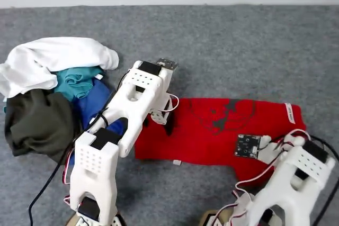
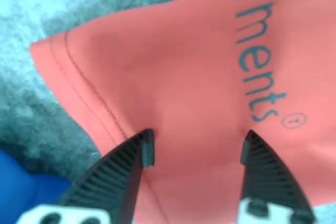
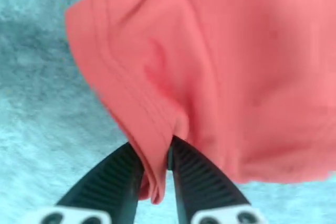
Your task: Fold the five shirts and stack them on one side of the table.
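As far as can be judged, barely begun: working on 1 of 5, the red shirt (image 1: pixel 212 136), folded in half lengthwise on the table (image 1: pixel 238 41). Pinching its sleeve end with the right gripper (image 3: pixel 156 148); holding the left gripper (image 2: pixel 197 142) agape over its other end. Leaving a heap (image 1: pixel 42 104) of 4 unfolded at the left, no stack yet.

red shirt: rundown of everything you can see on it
The red shirt lies folded in half lengthwise on the table. It looks like soft knit and is mostly flat with slight wrinkles. It carries a dark printed graphic with lettering, a double-stitched hem, a white tag at one end and a small white tag on the near edge. The left pincer is open over the fabric by one corner, near the hem. The right pincer is shut on the bunched end of the sleeve at the near right.
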Robot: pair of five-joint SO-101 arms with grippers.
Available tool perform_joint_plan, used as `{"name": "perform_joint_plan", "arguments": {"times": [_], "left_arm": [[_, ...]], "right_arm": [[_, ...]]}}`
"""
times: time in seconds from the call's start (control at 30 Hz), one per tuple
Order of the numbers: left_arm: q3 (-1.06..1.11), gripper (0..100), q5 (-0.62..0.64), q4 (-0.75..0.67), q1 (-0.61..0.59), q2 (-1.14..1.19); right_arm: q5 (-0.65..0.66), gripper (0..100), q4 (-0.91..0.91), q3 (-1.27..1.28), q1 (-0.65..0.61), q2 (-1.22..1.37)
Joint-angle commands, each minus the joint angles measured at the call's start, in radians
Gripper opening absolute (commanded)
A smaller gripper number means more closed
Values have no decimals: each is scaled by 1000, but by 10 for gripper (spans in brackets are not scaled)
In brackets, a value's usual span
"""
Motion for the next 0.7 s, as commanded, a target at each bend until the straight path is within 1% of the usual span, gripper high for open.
{"name": "perform_joint_plan", "arguments": {"times": [0.0, 0.1, 0.23, 0.3, 0.4, 0.53, 0.67], "left_arm": [[-2, 269, -8, 8, 11, -44], [-2, 269, -8, 8, 11, -44], [-2, 269, -8, 8, 11, -44], [-2, 269, -8, 6, 11, -44], [-2, 269, -8, 6, 11, -44], [-2, 269, -8, 6, 11, -44], [-2, 269, -8, 6, 11, -43]], "right_arm": [[5, 10, -2, -63, -50, -4], [0, 10, -27, -92, -73, -1], [-133, 10, -165, -120, -99, 101], [-184, 10, -163, -169, -125, 193], [-224, 10, -87, -292, -159, 337], [-233, 10, 24, -474, -180, 498], [-233, 10, 154, -663, -182, 607]]}}
